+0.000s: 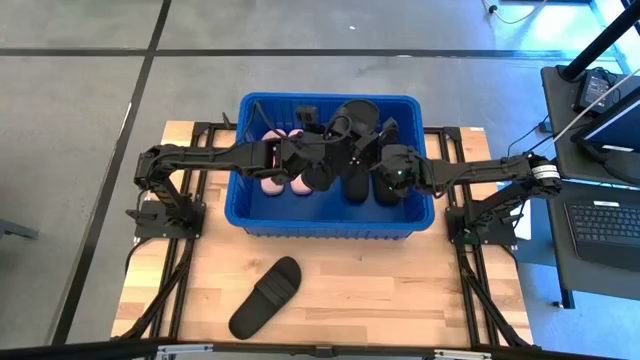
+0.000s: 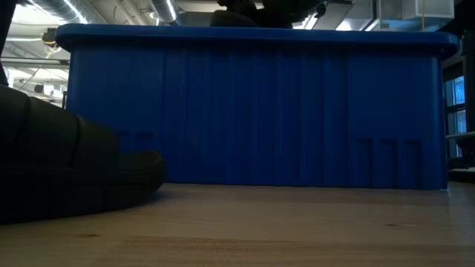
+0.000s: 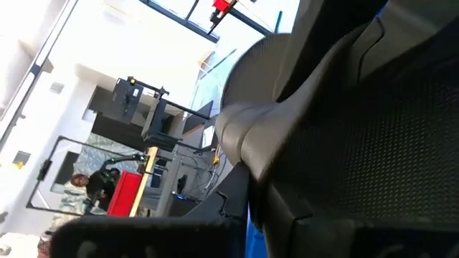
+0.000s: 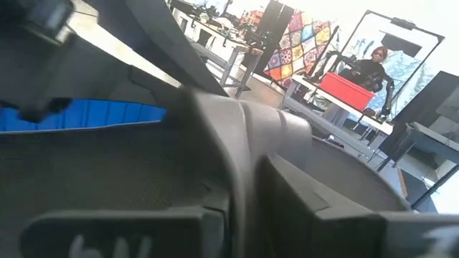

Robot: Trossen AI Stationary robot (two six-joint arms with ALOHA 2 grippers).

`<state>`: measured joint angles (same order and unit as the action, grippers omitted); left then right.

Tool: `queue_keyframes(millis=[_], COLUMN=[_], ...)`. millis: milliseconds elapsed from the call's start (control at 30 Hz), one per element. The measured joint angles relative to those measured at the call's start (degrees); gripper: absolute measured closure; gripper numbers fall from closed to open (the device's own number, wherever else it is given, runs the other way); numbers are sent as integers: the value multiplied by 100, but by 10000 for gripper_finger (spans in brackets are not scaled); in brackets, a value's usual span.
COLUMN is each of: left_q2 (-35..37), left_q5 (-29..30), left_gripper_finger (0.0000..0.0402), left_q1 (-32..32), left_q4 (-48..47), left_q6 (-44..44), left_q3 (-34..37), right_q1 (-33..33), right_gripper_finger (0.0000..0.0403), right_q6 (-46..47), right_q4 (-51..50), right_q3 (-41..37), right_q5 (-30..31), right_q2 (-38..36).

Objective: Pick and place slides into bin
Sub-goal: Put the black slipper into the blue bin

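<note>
Both grippers meet over the bin (image 1: 255, 222): left gripper (image 1: 305, 158) clenched on a black slide (image 1: 352, 122); right gripper (image 1: 380, 170), grip unclear, should let the slide settle low; one slide (image 1: 266, 297) waits near the table's (image 1: 400, 300) front edge.

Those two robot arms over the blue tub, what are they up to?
They are packing sandals into the blue tub. Both arms reach over it: the left gripper and right gripper meet at a black sandal above the tub. The left grips it; whether the right grips it is unclear. Pink sandals and other black ones already lie inside. One black sandal remains on the wooden table in front.

slides (image 1: 345, 165) in bin (image 1: 330, 222), one slide (image 1: 265, 298) before it
</note>
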<state>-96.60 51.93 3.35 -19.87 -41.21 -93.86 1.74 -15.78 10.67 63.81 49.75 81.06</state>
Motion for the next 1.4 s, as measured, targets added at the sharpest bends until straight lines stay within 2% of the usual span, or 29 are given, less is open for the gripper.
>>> queue_keyframes(millis=[267,667,767,967,1133,1233,1400], left_q2=[0,0,0,2,38,194,704], left_q5=[21,48,88,296,399,-104,-1620], left_gripper_finger=[344,325,290,191,158,157,158], left_q1=[1,-52,-56,-86,-199,-271,-203], left_q4=[45,1,-16,-49,-286,-580,-1321], left_q6=[226,344,400,516,810,1163,2268], left_q3=[0,0,4,7,11,14,17], right_q1=[8,4,4,5,63,129,306], right_gripper_finger=[385,385,385,385,385,385,385], right_q6=[-304,-337,-338,-420,-548,-631,-712], right_q4=[-6,-76,-111,-123,-176,-265,-342], right_q3=[0,0,0,0,0,0,0], right_q5=[10,12,18,34,-9,-13,23], right_q2=[2,2,2,2,2,-2,-4])
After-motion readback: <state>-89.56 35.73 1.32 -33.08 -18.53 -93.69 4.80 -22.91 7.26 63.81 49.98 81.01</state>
